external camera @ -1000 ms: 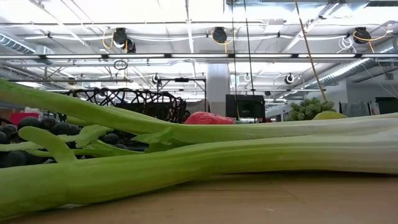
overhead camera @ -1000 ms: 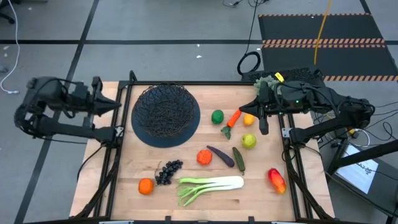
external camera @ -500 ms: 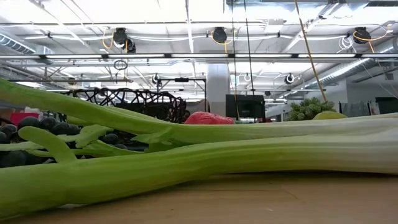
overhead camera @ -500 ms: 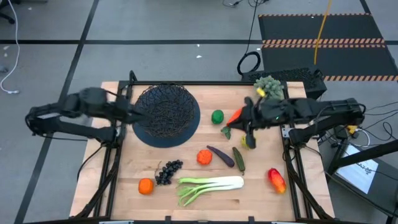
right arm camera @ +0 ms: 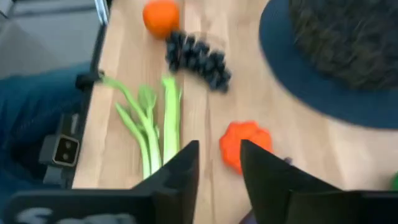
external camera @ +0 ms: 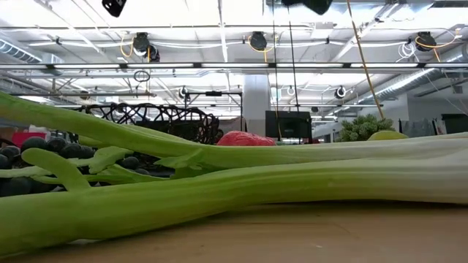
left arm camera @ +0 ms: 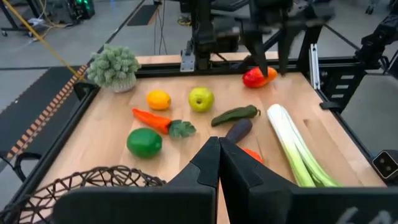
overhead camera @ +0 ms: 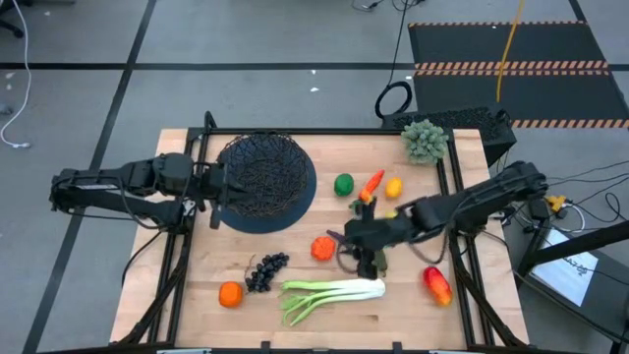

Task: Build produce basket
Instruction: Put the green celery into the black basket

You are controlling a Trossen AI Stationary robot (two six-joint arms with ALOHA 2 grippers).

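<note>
Overhead | right claw (overhead camera: pixel 366 258) slightly parted over cucumber (left arm camera: pixel 235 114) | left claw (left arm camera: pixel 219 163) closed beside basket (overhead camera: pixel 260 180)

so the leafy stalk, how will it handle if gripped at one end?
The stalk is long and thin, so an end grip would probably let it droop or swing. Its splayed leaves look soft, likely floppy. Lying flat, it probably won't roll.

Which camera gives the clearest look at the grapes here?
The high view: the grapes lie whole and unblocked, beside the orange. The right wrist view shows the bunch blurred; the low view only catches a few behind the leafy stalk. The left wrist view misses them.
</note>
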